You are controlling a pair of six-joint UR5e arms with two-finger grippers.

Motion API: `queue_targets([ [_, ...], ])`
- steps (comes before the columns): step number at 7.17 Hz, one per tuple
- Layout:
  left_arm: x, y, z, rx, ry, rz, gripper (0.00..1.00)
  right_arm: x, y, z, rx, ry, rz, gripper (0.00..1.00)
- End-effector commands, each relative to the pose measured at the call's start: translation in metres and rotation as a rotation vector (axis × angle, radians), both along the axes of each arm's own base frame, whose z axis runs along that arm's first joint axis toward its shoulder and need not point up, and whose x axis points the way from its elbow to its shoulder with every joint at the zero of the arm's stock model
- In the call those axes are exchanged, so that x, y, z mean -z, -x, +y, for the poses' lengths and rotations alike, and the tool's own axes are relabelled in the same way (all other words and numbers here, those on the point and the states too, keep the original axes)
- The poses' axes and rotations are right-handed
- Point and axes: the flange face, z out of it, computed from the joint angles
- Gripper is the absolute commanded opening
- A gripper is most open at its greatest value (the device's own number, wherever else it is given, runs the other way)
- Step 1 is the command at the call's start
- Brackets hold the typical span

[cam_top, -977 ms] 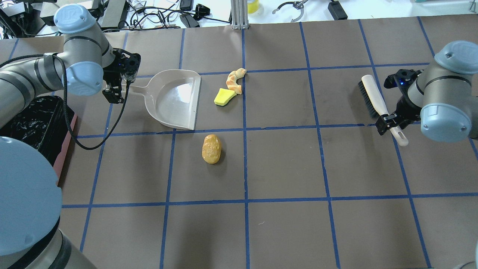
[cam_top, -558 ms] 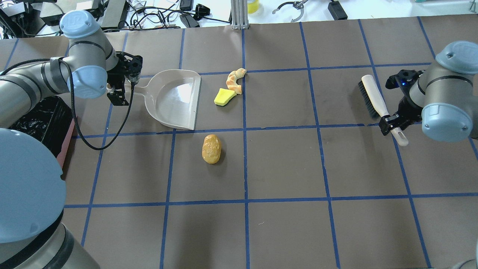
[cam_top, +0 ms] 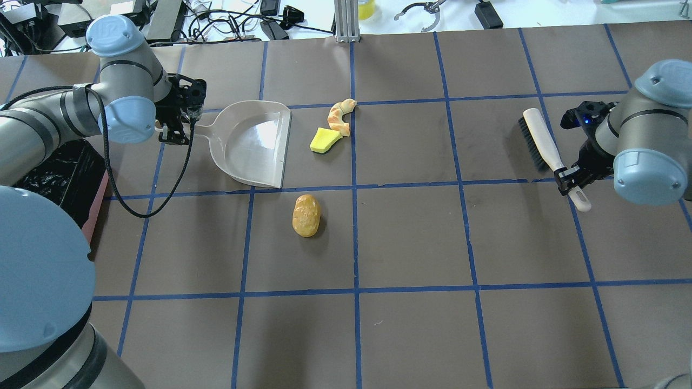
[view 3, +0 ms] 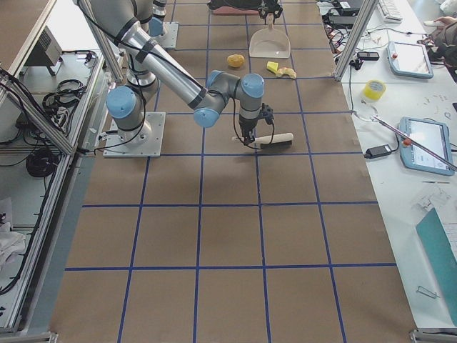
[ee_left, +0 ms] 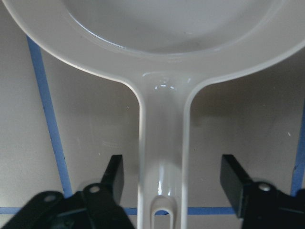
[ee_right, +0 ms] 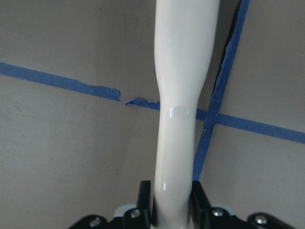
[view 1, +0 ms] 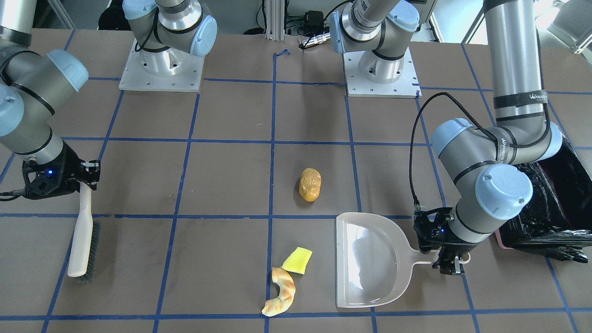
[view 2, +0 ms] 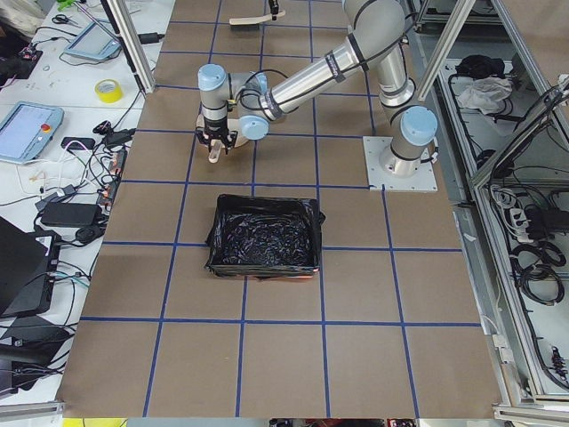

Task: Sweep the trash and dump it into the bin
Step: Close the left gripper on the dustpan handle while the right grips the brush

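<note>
The translucent beige dustpan (cam_top: 254, 146) lies flat on the table, mouth facing the trash. My left gripper (cam_top: 175, 131) is open, its fingers (ee_left: 114, 174) on either side of the dustpan handle (ee_left: 162, 143) with gaps. My right gripper (cam_top: 567, 181) is closing on the handle of the white brush (cam_top: 540, 140), which lies on the table. The yellow wedge (cam_top: 324, 140) and striped croissant (cam_top: 339, 116) lie just off the dustpan's mouth. The golden-brown bun (cam_top: 306, 215) lies nearer me. The pink bin (cam_top: 97, 205) with its black bag stands at my far left.
The bin (view 1: 555, 199) sits close behind my left arm's elbow; the left side view shows its bag-lined inside (view 2: 265, 236) with no trash visible. Cables and tools crowd the table's far edge (cam_top: 243, 21). Blue tape lines grid the brown tabletop.
My left gripper has shifted slightly toward the dustpan, over its handle. My right gripper has edged slightly toward the brush handle's end. Dustpan, brush and trash have not moved.
</note>
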Motion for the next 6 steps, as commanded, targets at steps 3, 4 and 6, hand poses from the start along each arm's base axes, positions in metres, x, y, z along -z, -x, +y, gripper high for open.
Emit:
queue_targets([
  [3,-0.006,0.000,0.000,0.004,0.018,-0.002,0.00,-0.036,-0.005,-0.012,0.090,0.040,0.019,0.00],
  [4,-0.006,0.000,0.000,0.005,0.021,-0.005,0.00,-0.066,-0.024,-0.016,0.132,0.059,0.014,0.00],
  [6,-0.003,0.000,-0.001,0.002,0.015,-0.003,0.00,-0.080,-0.100,-0.016,0.213,0.058,0.002,0.00],
])
